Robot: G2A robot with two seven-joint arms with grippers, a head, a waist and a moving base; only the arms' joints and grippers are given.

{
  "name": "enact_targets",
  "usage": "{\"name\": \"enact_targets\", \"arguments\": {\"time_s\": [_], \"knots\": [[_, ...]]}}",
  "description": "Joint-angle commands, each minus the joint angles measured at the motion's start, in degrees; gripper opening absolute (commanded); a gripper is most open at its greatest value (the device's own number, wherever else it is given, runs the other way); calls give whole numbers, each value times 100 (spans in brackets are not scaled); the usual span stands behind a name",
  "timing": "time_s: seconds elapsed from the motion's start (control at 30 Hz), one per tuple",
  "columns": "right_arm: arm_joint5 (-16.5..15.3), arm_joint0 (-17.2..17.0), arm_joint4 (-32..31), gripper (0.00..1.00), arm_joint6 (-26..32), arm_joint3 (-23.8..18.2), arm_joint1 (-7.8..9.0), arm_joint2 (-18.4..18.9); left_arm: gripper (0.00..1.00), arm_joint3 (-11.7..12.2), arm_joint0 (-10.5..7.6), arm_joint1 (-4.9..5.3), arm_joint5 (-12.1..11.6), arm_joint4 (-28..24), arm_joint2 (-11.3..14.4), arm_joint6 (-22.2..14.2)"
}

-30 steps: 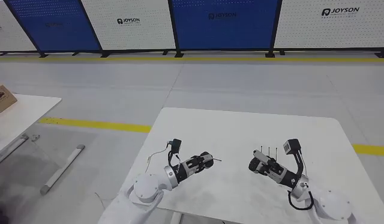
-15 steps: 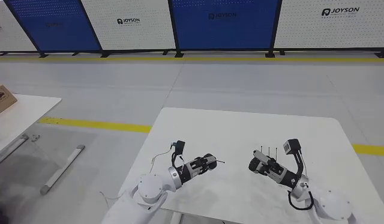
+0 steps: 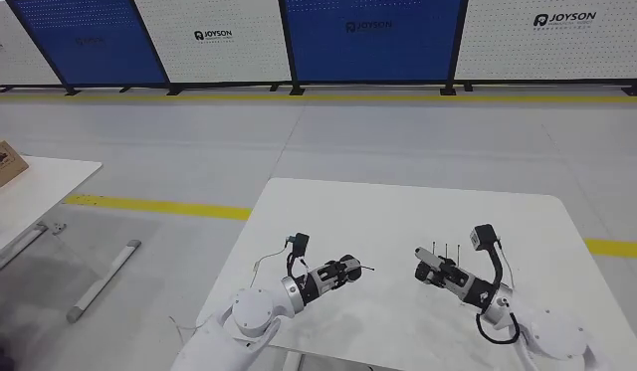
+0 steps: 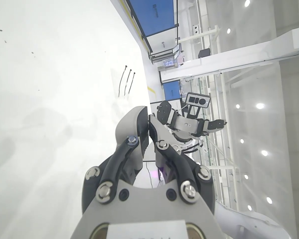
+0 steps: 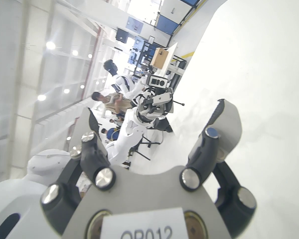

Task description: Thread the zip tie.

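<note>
Top view: the left gripper point(image 3: 350, 268) is seen with its fingers closed on a zip tie point(image 3: 365, 268). A short black length of the tie projects beyond the fingertips, toward the right gripper point(image 3: 422, 269). The two grippers face each other across a bare stretch of the white table point(image 3: 398, 207) and are well apart. Three loose zip ties point(image 3: 445, 251) lie on the table just beside the right gripper's fingers, on the side away from the robot. They are set side by side, roughly parallel, and are not touched by either gripper.

Left wrist view: the fingers point(image 4: 139, 123) of the left gripper are pressed together, pad against pad. The clamped tie itself cannot be made out between them. The three loose zip ties point(image 4: 125, 83) are seen ahead of the fingertips, flat on the table, with their heads at the ends farther from the fingers.

Right wrist view: the right gripper point(image 5: 155, 111) is shown with its fingers point(image 5: 226, 115) spread wide apart. In the gap between them, farther off, the left gripper point(image 5: 164, 99) is seen. The zip tie point(image 5: 179, 103) is held there and sticks out past that gripper's fingertips, its small head at the free end. The free end is clear of the right gripper's fingers.
</note>
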Motion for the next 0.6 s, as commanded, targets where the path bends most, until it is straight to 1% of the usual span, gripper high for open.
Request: {"name": "enact_targets", "arguments": {"time_s": [0.0, 0.07, 0.13, 0.2, 0.57], "knots": [[256, 27, -418, 100, 178, -216, 55, 137, 0, 0, 0, 0, 0, 0, 0, 0], [484, 20, -745, 100, 308, -458, 108, 294, 0, 0, 0, 0, 0, 0, 0, 0], [636, 56, -1118, 100, 553, -626, 160, 393, 0, 0, 0, 0, 0, 0, 0, 0], [838, 121, -1667, 100, 816, -715, 212, 427, 0, 0, 0, 0, 0, 0, 0, 0], [859, 139, -1735, 100, 851, -730, 218, 422, 0, 0, 0, 0, 0, 0, 0, 0]]}}
